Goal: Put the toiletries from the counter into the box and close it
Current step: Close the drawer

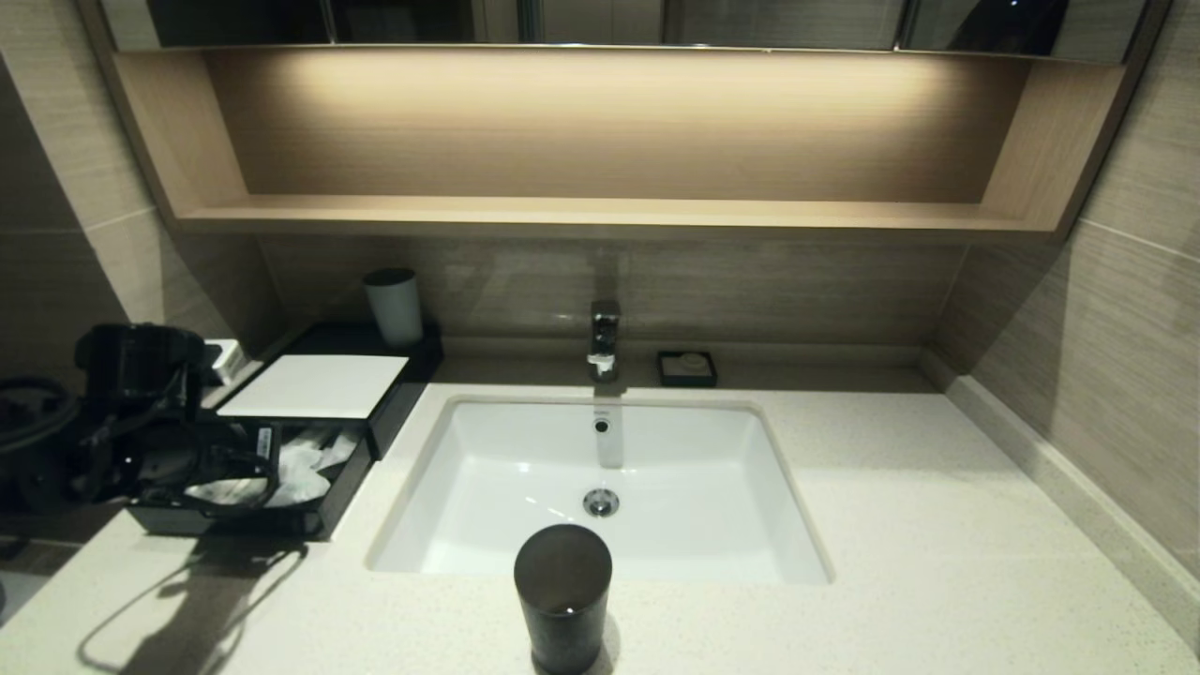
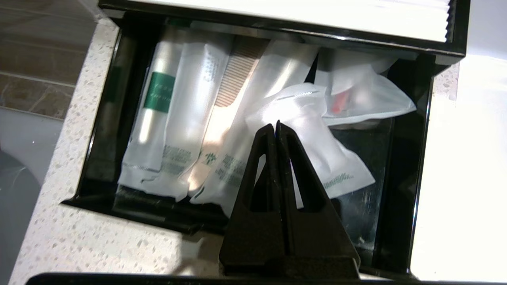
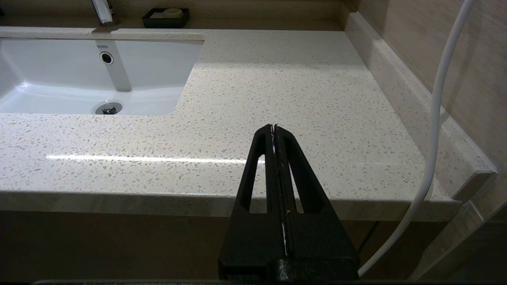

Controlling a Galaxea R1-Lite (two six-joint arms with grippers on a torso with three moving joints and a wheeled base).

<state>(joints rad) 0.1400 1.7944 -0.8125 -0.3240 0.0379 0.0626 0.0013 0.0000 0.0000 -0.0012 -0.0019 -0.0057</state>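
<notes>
The black box with its white sheet top stands at the counter's back left, and its front drawer is pulled out. Several toiletries lie in the drawer: long clear-wrapped packets side by side and a translucent white sachet with green print. My left gripper hovers over the drawer's front part, shut and holding nothing, its tips above the sachet. In the head view the left gripper covers the drawer's near left. My right gripper is shut and empty, in front of the counter's front edge at the right.
A dark cup stands on the counter in front of the white basin. A grey cup sits on the box's back end. A faucet and a small black soap dish are behind the basin. A white cable hangs by the right wall.
</notes>
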